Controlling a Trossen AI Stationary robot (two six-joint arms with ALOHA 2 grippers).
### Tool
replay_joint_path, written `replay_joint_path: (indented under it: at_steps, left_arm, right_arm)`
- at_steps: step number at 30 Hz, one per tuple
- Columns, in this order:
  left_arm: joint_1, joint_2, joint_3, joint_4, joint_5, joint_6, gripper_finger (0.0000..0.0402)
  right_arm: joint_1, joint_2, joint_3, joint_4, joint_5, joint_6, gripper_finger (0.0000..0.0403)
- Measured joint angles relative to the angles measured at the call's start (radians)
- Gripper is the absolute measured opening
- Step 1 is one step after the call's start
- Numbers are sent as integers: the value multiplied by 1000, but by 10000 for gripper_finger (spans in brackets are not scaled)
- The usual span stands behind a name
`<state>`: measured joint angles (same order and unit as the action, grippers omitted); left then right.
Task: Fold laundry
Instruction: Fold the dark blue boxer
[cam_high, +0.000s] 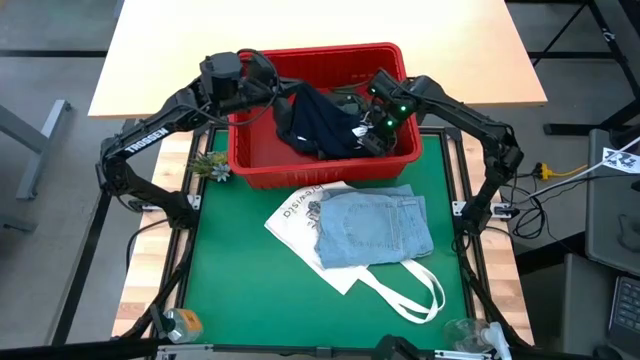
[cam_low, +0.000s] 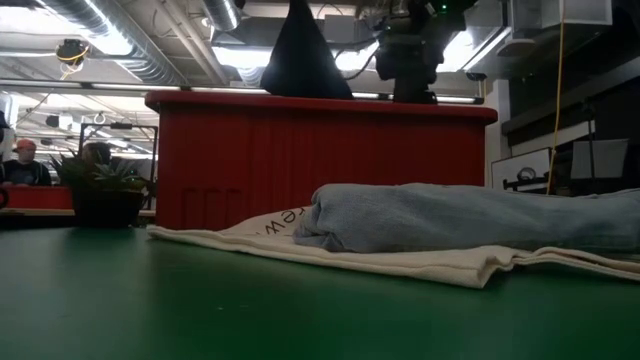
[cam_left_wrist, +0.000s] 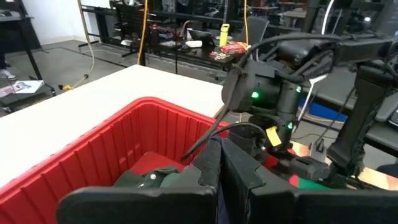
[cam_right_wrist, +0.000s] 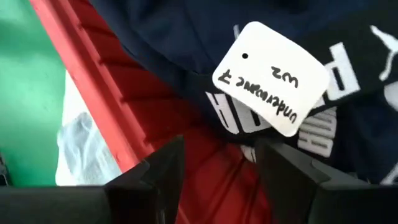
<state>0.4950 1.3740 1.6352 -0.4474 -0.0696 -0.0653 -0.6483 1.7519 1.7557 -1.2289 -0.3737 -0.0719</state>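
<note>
- While our left claw (cam_high: 283, 98) is clenched on the soft navy blue garment (cam_high: 318, 122) over the red plastic slotted basket (cam_high: 300, 168), it could snag the rim.
- Our right claw (cam_high: 375, 128) is released beside it; closing there might pinch the cloth along with the white paper tag (cam_right_wrist: 271, 78).

Ribbed red plastic basket (cam_high: 330, 170), soft navy cloth garment (cam_high: 320, 120), faded denim (cam_high: 375, 230), matt green table mat (cam_high: 240, 290), white paper tag (cam_right_wrist: 270, 78)

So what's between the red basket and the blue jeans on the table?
In the high view, the white tote bag and a strip of green mat show between the red basket and the folded jeans. The jeans lie on top of that bag.
</note>
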Motion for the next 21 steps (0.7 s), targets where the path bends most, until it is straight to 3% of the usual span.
replay_joint_path:
  at_steps: [13,21]
  left_arm:
    - [50,-66,0,2,2,0,0]
    - [50,-93,0,-16,1,-1,0]
  right_arm:
    - [0,0,0,173,-35,159,193]
    - [0,0,0,184,-29,233,193]
